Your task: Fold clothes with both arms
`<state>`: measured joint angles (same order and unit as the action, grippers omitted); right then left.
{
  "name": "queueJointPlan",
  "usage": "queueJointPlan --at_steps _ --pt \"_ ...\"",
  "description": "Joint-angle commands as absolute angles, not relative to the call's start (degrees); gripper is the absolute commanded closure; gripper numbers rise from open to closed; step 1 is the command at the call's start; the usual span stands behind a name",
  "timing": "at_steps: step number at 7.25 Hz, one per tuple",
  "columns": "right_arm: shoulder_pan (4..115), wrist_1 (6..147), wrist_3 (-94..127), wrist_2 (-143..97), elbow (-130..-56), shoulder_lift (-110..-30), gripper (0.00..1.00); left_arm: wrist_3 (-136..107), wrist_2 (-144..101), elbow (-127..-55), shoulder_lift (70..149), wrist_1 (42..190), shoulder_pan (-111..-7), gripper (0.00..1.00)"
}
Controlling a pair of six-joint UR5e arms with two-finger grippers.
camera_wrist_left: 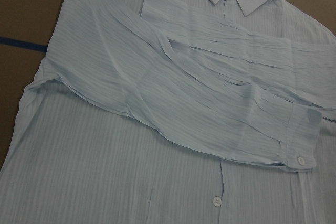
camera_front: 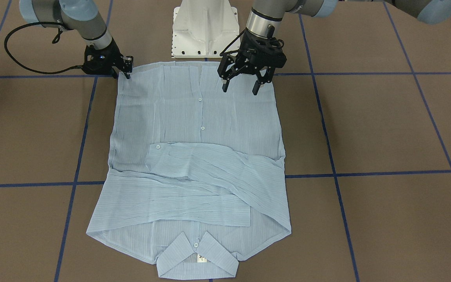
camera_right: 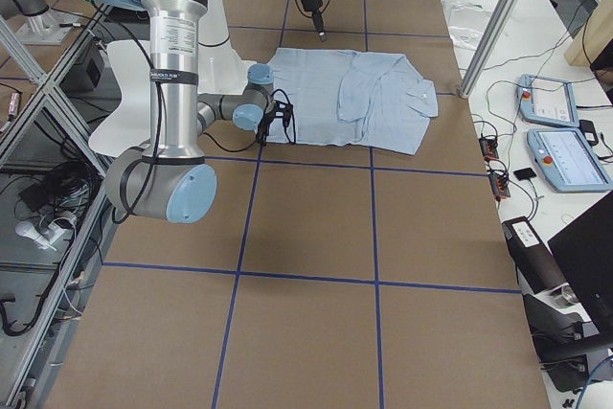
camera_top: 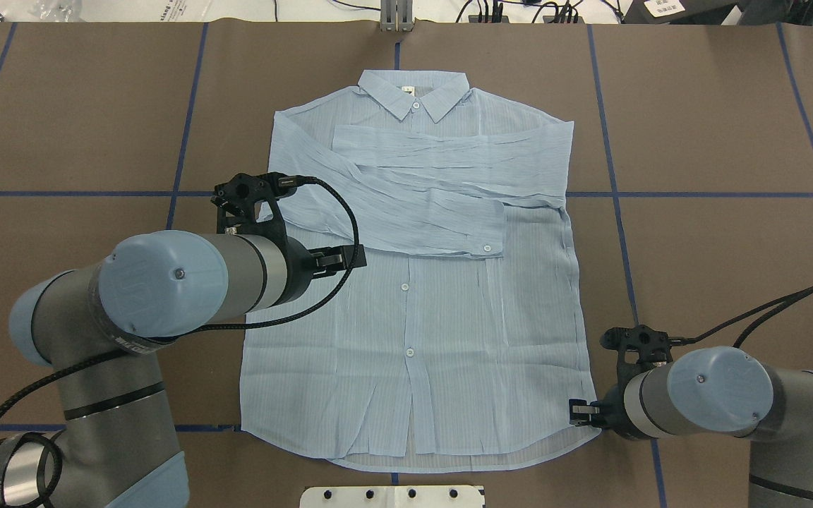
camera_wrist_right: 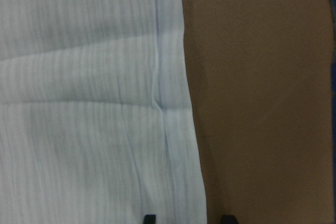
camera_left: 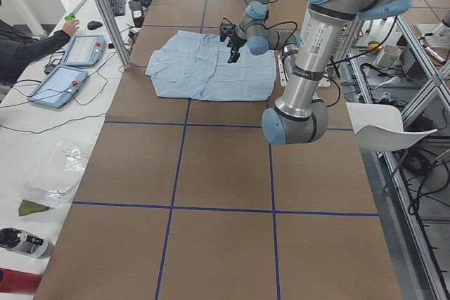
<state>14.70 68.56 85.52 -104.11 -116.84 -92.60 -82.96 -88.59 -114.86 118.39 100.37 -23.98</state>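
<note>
The shirt [camera_top: 420, 317] lies centred on the table [camera_top: 696, 106], collar at 12 o'clock. The right gripper [camera_front: 127, 74] straddles its 5 o'clock hem corner, jaws parted. The left gripper [camera_front: 240, 88] hangs spread-jawed above (touching nothing), so a one-sided pull may skew it.

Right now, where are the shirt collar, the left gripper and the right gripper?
shirt collar [camera_top: 387, 93]: overhead view, on the flap at the view's left.
left gripper [camera_front: 240, 91]: front-facing view, midway between its open fingertips.
right gripper [camera_wrist_right: 188, 217]: right wrist view, midway between its fingertips, over the shirt's edge.
</note>
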Motion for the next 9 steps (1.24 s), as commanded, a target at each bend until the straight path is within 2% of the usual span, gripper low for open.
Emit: queueJointPlan --at_steps 1,2,5,9 --pt "14.9 68.6 85.5 -105.0 -116.6 -92.7 0.47 -83.0 -88.6 -114.8 118.4 100.4 -23.9 0.01" --pt "15.0 68.6 85.5 -105.1 -116.8 -92.8 0.48 -83.1 -88.6 -114.8 118.4 100.4 -23.9 0.01" --pt "15.5 68.6 85.5 -105.6 -117.2 -93.0 0.65 -83.1 -88.5 -114.7 118.0 100.4 -23.6 0.01" --pt "15.5 68.6 85.5 -105.7 -116.8 -93.3 0.62 -83.4 -88.3 -114.8 117.4 101.1 -23.5 0.01"
